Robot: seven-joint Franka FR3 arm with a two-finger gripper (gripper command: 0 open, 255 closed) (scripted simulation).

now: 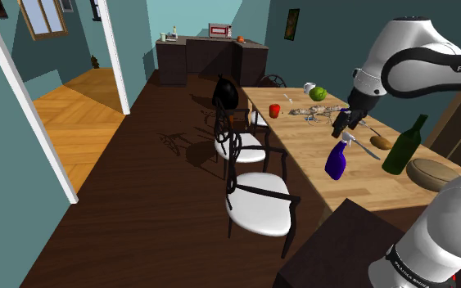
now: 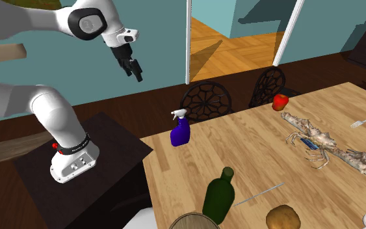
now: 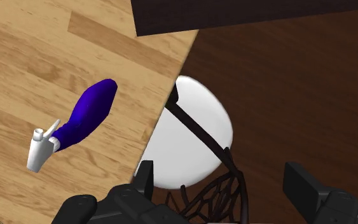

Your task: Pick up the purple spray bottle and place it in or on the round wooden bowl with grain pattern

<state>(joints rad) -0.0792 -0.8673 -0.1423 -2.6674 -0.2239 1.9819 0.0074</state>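
Hovering above the chair-side edge of the desk (image 2: 253, 156), the tool (image 2: 136, 73) is released, its fingers apart with nothing between them. The spray bottle (image 1: 335, 162) stands upright close to that edge, toward the stand's end, offset from the tool's line. The wrist view looks partly past the edge onto a chair (image 1: 257, 200). The bowl (image 1: 431, 172) sits near the desk's stand end, empty.

Risk one: a descent without first centring could strike the spray bottle sideways and topple it over the near edge onto the chair. Risk two: its rounded body and narrow neck may slip from a poor grip. Risk three: the green bottle (image 1: 402, 147) stands just beside the bowl, roughly on the carry line, so a low transfer could knock it. Bare desk surrounds the spray bottle, and room overhead looks open.
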